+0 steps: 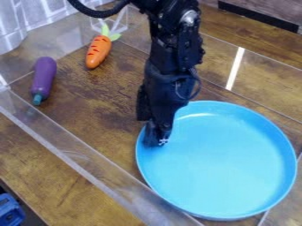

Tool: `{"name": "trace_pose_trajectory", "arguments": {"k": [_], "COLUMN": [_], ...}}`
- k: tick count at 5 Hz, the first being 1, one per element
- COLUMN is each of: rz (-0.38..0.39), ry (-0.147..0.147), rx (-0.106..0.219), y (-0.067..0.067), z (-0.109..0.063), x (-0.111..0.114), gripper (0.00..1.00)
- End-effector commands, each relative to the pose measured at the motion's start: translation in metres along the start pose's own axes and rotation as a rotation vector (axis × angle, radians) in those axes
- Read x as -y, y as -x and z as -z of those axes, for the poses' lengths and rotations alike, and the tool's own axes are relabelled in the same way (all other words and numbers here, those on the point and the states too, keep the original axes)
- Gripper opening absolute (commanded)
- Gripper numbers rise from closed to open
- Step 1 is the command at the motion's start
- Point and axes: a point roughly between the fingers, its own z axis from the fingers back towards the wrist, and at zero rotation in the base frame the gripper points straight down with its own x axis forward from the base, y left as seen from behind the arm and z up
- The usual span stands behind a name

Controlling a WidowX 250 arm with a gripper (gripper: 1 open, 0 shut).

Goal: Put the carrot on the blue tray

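The orange carrot (97,50) with a green tip lies on the wooden table at the upper left, far from the tray. The large round blue tray (236,172) sits at the lower right and holds nothing but the gripper tip. My gripper (158,137) points straight down at the tray's left rim, its tip at or just above the tray surface. Its fingers look close together with nothing between them. The black arm (175,53) rises above it.
A purple eggplant (42,78) with a green stem lies at the left. A clear plastic wall (71,141) runs along the front left of the table. A clear panel edge (236,69) stands behind the tray.
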Motion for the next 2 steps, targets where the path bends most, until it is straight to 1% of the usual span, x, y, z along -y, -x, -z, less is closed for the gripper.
{"name": "trace_pose_trajectory", "arguments": {"k": [1, 2], "rz": [0.03, 0.043], "ry": [-0.019, -0.022], "rx": [0.016, 0.014], "y": [0.0085, 0.0142], "z": [-0.0015, -0.0003], "x": [-0.0161, -0.0245], "gripper": [1.0, 1.0]}}
